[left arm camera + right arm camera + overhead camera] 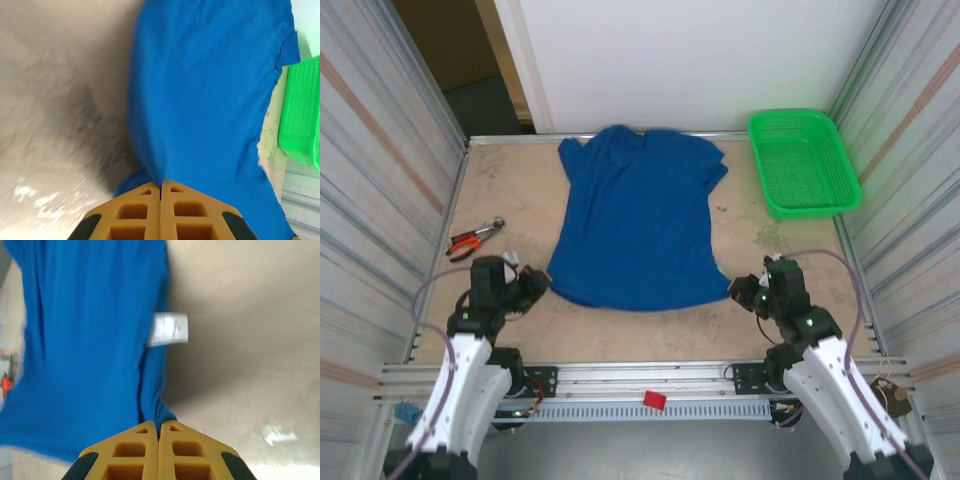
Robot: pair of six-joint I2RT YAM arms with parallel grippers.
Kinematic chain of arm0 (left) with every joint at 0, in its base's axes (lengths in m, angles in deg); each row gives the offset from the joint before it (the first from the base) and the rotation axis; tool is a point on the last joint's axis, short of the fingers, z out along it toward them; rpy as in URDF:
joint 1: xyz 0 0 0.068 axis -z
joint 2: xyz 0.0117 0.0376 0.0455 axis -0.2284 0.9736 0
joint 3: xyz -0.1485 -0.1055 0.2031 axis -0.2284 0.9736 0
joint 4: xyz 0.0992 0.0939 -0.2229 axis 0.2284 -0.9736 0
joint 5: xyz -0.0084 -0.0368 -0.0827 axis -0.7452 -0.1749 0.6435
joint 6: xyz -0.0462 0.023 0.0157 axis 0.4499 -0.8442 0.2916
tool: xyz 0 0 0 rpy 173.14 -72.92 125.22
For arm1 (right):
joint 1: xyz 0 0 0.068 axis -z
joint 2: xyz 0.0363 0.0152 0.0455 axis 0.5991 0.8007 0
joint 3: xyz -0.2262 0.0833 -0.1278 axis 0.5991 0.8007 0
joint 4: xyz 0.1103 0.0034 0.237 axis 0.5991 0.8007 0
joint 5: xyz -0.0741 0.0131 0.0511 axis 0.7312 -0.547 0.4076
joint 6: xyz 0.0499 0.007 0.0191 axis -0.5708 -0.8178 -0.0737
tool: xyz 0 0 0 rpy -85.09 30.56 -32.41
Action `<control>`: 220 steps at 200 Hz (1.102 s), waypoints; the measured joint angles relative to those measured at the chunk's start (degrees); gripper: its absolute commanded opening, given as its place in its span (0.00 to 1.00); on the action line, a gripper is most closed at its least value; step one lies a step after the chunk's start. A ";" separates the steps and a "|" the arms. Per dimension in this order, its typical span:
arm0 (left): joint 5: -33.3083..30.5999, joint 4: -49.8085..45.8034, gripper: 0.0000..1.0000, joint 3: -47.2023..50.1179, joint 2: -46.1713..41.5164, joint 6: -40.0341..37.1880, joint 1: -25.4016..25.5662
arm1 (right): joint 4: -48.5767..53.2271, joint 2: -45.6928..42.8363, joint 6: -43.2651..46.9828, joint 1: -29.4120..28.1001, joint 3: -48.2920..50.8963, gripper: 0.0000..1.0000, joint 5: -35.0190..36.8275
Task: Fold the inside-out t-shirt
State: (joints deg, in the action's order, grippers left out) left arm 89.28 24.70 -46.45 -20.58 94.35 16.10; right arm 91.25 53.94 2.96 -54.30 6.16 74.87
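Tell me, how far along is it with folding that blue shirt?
Barely started. Done: the t-shirt lies spread flat on the table, its seam label showing. In hand: the left gripper and right gripper are each shut on a bottom hem corner. Left: every fold; none is made yet.

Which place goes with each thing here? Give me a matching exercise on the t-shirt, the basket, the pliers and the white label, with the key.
Things:
1. blue t-shirt
2. green basket
3. pliers
4. white label

Places:
A. left side of the table
B. sticking out from the shirt's edge
C. far right corner of the table
D. spread flat mid-table

Pairs: 1-D, 2-C, 3-A, 4-B
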 measured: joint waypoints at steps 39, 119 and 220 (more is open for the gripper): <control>-3.37 -7.26 0.54 4.07 -11.61 2.08 -0.02 | 8.74 -11.06 -5.44 -0.52 2.12 0.55 5.60; -4.20 -5.62 0.82 -10.73 5.97 -2.16 -0.02 | 11.15 8.22 1.62 -0.42 -17.75 0.60 10.60; -2.21 16.15 0.78 -53.92 75.73 -12.66 3.30 | -19.39 89.11 11.56 5.70 -60.94 0.42 -9.44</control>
State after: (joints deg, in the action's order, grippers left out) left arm 87.07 40.85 -100.37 55.15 81.69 19.40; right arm 71.86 143.05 14.52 -48.59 -54.78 65.43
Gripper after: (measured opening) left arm 0.776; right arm 0.428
